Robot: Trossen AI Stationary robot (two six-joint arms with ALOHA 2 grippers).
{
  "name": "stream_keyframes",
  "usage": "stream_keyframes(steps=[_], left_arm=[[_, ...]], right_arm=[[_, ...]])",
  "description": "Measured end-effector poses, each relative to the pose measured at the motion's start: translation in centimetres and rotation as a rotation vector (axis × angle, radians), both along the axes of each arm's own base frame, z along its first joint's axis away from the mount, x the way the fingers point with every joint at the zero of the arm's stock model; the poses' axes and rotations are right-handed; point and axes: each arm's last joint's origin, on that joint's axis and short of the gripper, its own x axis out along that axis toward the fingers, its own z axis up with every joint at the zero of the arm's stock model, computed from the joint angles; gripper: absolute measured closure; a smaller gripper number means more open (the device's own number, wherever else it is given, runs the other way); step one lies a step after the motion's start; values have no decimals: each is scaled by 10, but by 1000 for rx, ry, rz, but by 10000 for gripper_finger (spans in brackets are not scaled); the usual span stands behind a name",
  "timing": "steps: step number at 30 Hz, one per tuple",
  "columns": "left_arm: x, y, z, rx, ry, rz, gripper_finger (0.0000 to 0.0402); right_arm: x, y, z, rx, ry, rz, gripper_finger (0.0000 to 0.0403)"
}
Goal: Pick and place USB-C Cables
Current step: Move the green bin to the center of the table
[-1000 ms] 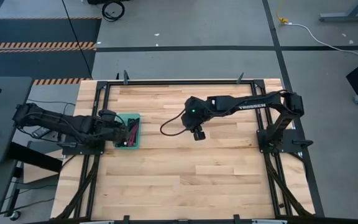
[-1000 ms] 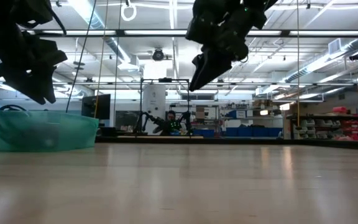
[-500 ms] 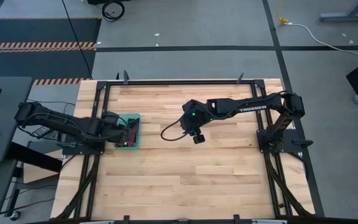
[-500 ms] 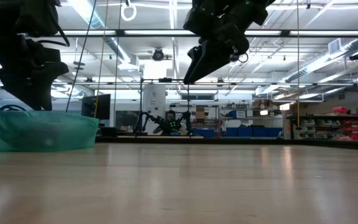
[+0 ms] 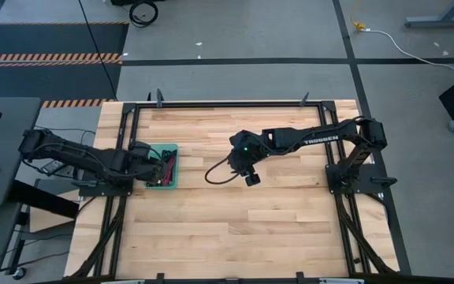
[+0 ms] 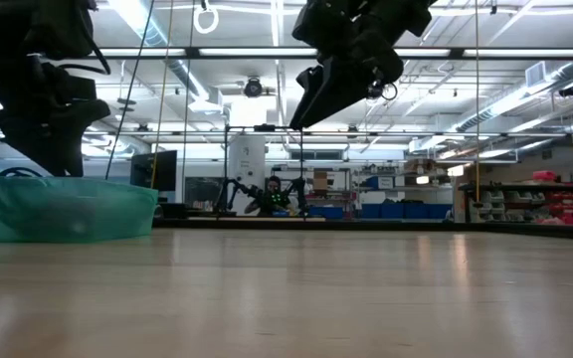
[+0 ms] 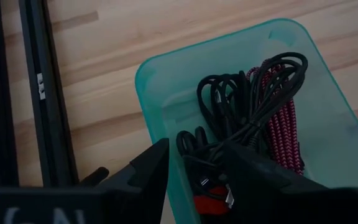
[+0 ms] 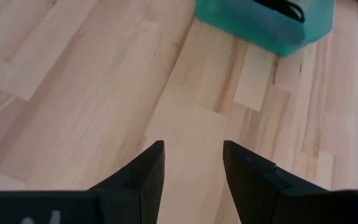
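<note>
the usb-c cables (image 7: 253, 112) lie piled together inside the teal tray (image 7: 160, 81) at the table's left side. most are black, coiled in loose loops, and one is a red-magenta braided bundle (image 7: 283, 134) lying lengthwise beside them. a bit of red shows at the pile's near end.

A large industrial workshop or robotics lab: long strip lights (image 6: 466, 52) under a high open ceiling, shelves of blue bins (image 6: 391, 210) along the back wall, another robot rig (image 6: 267, 194) beyond, and hazard-striped floor tape (image 5: 50, 57).
</note>
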Motion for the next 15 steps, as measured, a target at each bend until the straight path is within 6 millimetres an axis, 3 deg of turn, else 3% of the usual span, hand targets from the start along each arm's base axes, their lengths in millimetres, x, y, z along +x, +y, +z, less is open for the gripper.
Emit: stream_keyframes(steps=[15], left_arm=[[1, -1, 0, -25, -24, 16, 241]], right_arm=[[-2, 7, -2, 36, 31, -20, 234]])
